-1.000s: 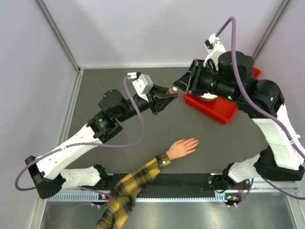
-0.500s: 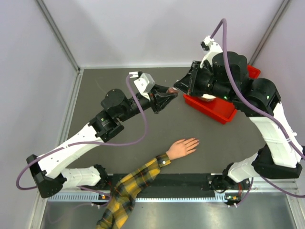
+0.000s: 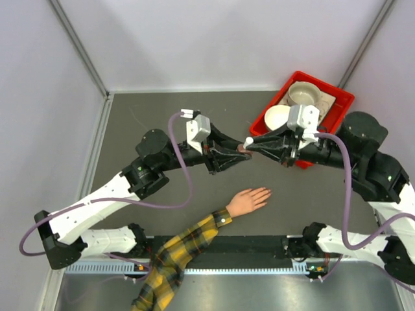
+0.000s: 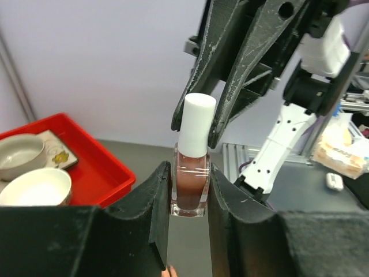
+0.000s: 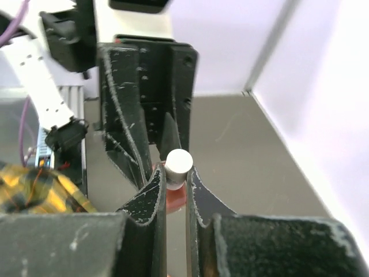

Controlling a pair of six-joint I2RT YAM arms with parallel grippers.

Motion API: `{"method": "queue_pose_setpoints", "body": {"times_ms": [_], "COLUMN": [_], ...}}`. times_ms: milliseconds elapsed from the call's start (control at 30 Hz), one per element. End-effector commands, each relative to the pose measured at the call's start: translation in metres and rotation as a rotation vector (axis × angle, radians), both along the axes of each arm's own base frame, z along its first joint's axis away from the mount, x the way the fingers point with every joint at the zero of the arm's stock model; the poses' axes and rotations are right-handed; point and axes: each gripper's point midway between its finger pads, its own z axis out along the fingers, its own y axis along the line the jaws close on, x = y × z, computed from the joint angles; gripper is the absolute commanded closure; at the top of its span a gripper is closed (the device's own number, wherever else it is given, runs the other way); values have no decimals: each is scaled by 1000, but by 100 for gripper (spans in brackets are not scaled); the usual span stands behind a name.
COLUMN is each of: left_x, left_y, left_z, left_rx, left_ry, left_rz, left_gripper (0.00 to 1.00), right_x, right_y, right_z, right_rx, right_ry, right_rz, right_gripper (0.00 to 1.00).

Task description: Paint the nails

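A small glass bottle (image 4: 191,190) of reddish-brown polish with a white cap (image 4: 196,124) hangs in mid-air, upright between my left gripper's (image 4: 189,199) shut pads. My right gripper (image 5: 176,178) comes in from the opposite side and is shut beside the cap (image 5: 179,163). In the top view both grippers meet over the table's middle, left gripper (image 3: 238,152) and right gripper (image 3: 250,142) tip to tip. The pale mannequin hand (image 3: 246,201) lies flat below them, its nails (image 3: 267,192) too small to make out. A plaid sleeve (image 3: 175,259) runs to the near edge.
A red tray (image 3: 327,84) at the back right holds a white bowl (image 3: 277,116) and a beige bowl (image 3: 307,94). Grey walls and metal posts enclose the dark table. Purple cables loop off both arms.
My right arm swung off the tray, moved toward the left gripper and shut its fingers beside the bottle's cap. The left gripper shifted slightly right, still holding the bottle.
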Motion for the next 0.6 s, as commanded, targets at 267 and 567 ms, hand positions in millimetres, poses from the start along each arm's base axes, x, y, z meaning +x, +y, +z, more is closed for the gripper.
{"method": "queue_pose_setpoints", "body": {"times_ms": [267, 567], "left_x": [32, 71], "left_y": [29, 34], "left_z": [52, 40], "left_rx": [-152, -49], "left_ry": [19, -12], "left_rz": [188, 393], "left_gripper": [100, 100], "right_x": [-16, 47], "right_y": [4, 3], "right_z": [41, 38], "right_rx": [77, 239], "right_ry": [33, 689], "right_rz": [84, -427], "right_gripper": [47, 54]}}
